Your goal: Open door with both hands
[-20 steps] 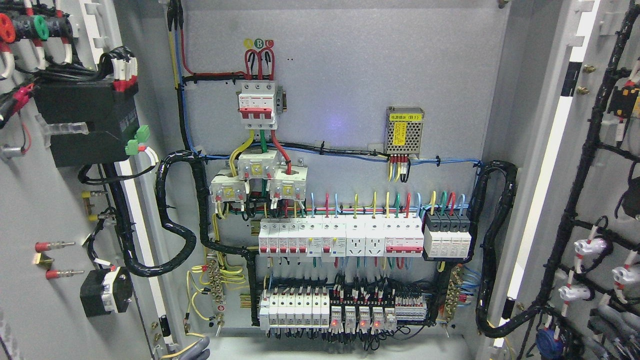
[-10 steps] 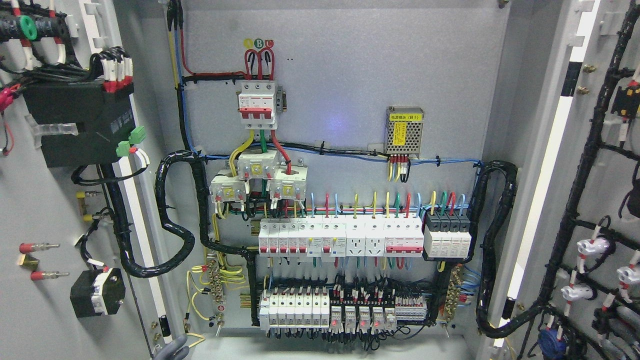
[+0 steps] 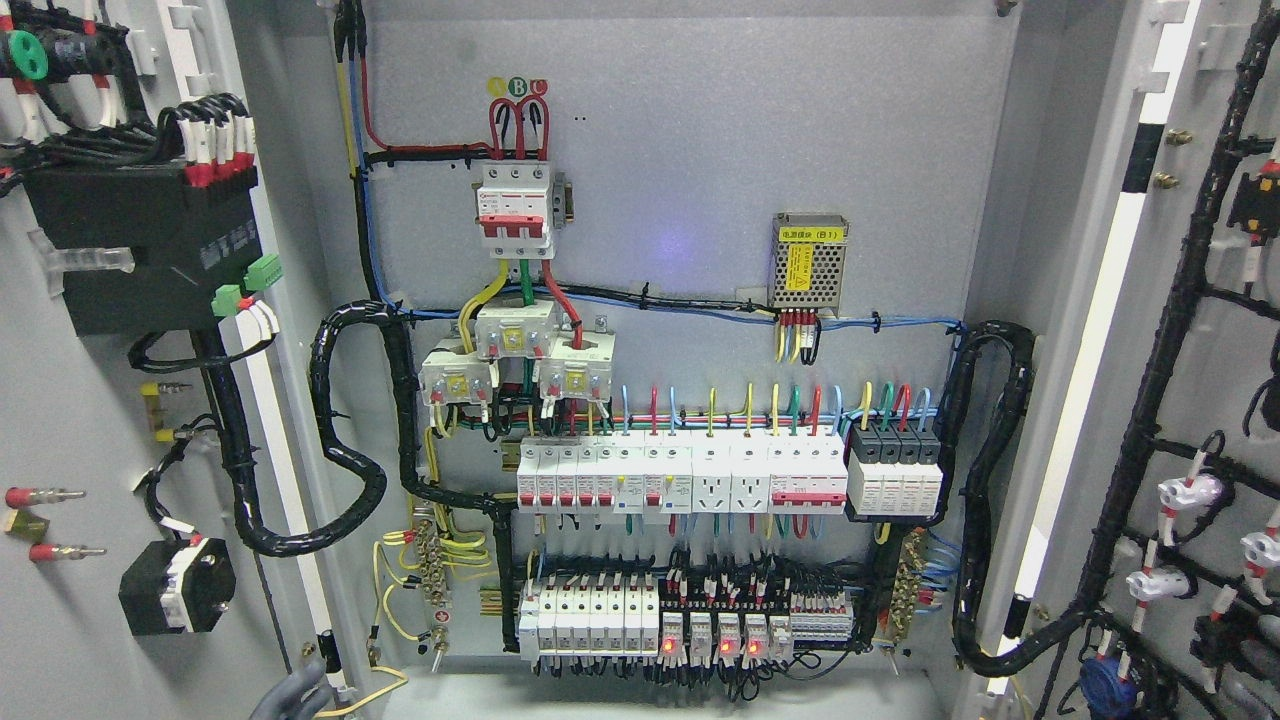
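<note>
Looking into the open grey metal electrical cabinet point(image 3: 700, 150), you see both of its doors swung outward: the left grey door leaf point(image 3: 60, 420) with its black box and cable loom fills the left side of the head view, and the right grey door leaf point(image 3: 1190, 420) with its black wire harness fills the right side. Between them the back panel is in full view, with the rows of white circuit breakers point(image 3: 680, 478) and the small perforated metal power supply with a yellow label point(image 3: 810, 262).

Of the robot you see only a few grey fingers point(image 3: 295, 695) at the bottom edge, just beside the lower inner edge of the left door leaf, and more at the lower right edge, by the right door leaf. I judge the first to be the left hand, because it comes in at the lower left. Whether it holds the door edge or only rests near it, you cannot tell; too little of it shows. The right hand is only partly in the picture.

The task seems almost finished, so the risks now are small but real. The thick black corrugated cable point(image 3: 345, 470) loops from the left door leaf into the cabinet; if that leaf is pushed much wider, the loop may pull tight. A loose yellow wire point(image 3: 375, 685) lies just beside the left hand's fingers, and a careless withdrawal could hook it. Red lamps point(image 3: 700, 648) are lit on the lower row, so I think the panel is live: keep the fingers away from the terminals.
</note>
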